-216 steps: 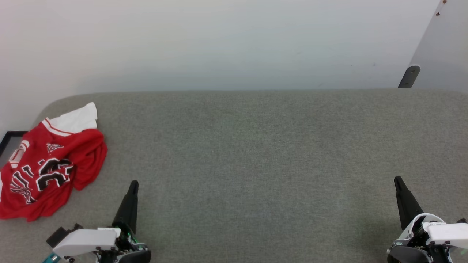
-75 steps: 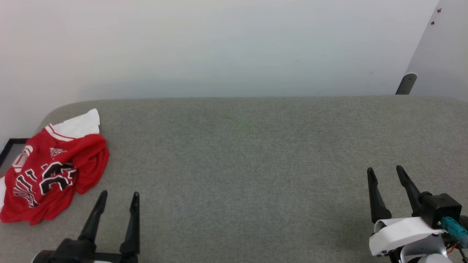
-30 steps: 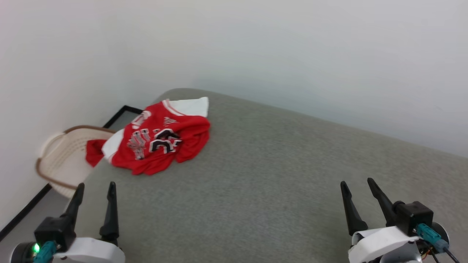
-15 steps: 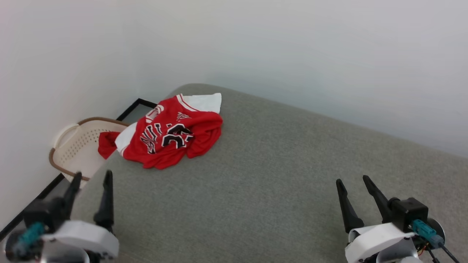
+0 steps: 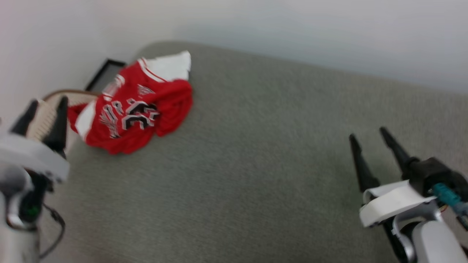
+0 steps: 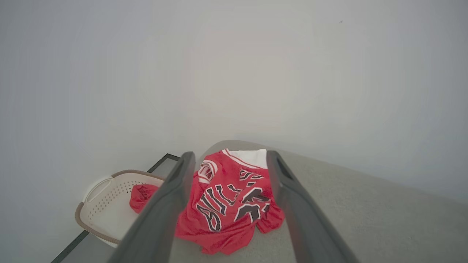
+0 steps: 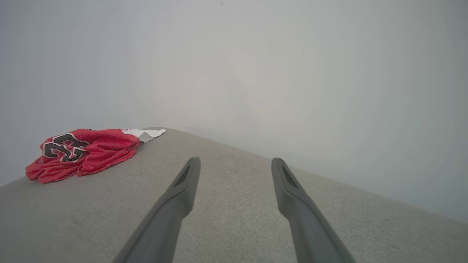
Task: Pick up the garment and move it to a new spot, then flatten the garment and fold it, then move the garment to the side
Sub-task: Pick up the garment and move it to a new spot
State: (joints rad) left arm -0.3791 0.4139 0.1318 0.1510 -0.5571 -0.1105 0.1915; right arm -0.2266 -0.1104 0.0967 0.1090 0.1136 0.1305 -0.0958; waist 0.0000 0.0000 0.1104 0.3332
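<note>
The garment lies crumpled at the far left corner of the grey padded surface. It is a red jersey with a white sleeve and black, white-edged lettering facing up. My left gripper hovers open to the left of it, over the surface's left edge, with nothing between its fingers. In the left wrist view the garment shows between and beyond the open fingers of the left gripper. My right gripper stands open and empty at the right. From the right gripper the garment lies far off to the left.
A cream perforated basket with a brown rim stands on the floor beside the surface's left end. It holds a small plain red cloth bundle. White walls close off the back and left. A black floor trim runs along the wall.
The head camera has tipped down and swung, so the whole picture has shifted. My left gripper has risen in the view, level with the garment's left side. Both grippers have opened.
</note>
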